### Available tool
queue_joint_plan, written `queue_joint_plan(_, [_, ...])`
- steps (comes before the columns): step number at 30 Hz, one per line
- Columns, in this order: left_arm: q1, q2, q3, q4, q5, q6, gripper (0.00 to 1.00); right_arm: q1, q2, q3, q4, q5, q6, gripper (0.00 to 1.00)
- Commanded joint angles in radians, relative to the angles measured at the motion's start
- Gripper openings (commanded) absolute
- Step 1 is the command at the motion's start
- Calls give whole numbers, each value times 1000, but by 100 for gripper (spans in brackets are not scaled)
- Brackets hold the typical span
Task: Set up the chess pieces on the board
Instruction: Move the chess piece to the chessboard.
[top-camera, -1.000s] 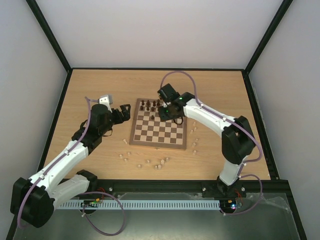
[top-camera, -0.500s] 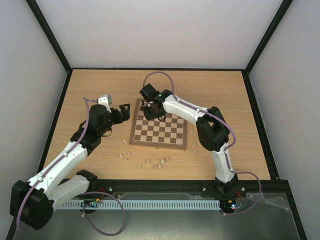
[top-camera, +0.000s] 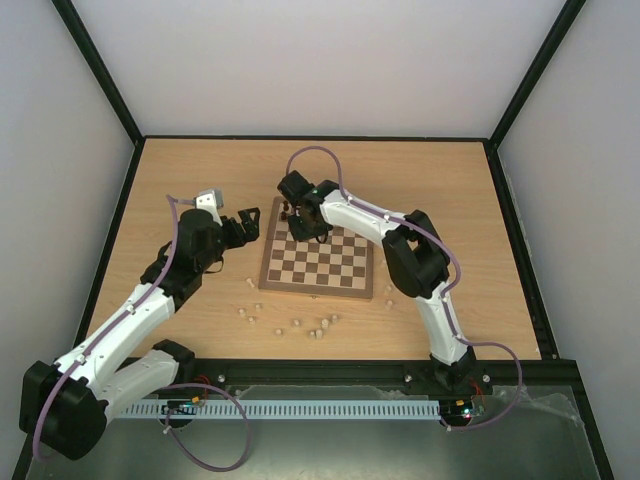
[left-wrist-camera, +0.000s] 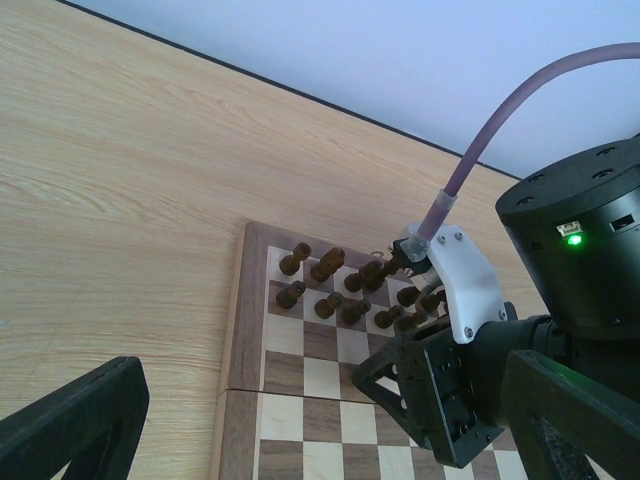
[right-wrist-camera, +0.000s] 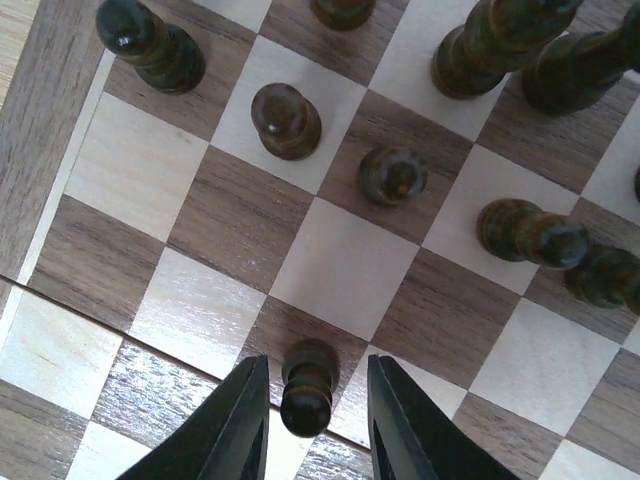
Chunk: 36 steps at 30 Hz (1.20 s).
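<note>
Right fingers (right-wrist-camera: 245, 425) narrowly astride dark pawn (right-wrist-camera: 308, 385)

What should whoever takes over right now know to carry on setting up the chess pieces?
Right gripper: over the far-left part of the board, jaws flanking a dark pawn; grip unclear.
Left gripper: open, empty, beside the board's left edge.
Done: some dark pieces stand in the two far rows.
Left: seat this pawn, then the pale pieces scattered on the table in front and to the right.
</note>
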<state>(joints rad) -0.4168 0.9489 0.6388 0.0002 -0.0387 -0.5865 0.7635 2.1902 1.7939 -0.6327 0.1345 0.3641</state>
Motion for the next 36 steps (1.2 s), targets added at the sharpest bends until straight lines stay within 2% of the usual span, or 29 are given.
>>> queue_joint_plan(1, [-4,-12,29,-14,-10,7,100,3,23,41,-57,17,-9,27])
queue_joint_plan(16, [-3,-10,28,-13,-7,6,100,3,5,-18,-52,65,-10,11])
queue_joint_plan(21, [-4,-11,27,-14,-9,7,100,-5,-80,-127,-37,108,0,10])
queue_joint_plan(28, [-4,-9,28,-10,0,4,100,-77,-235,-335,3,112,13,10])
queue_joint_plan(36, [-4,-11,26,-9,-1,4,100,-189,-306,-422,14,117,1,11])
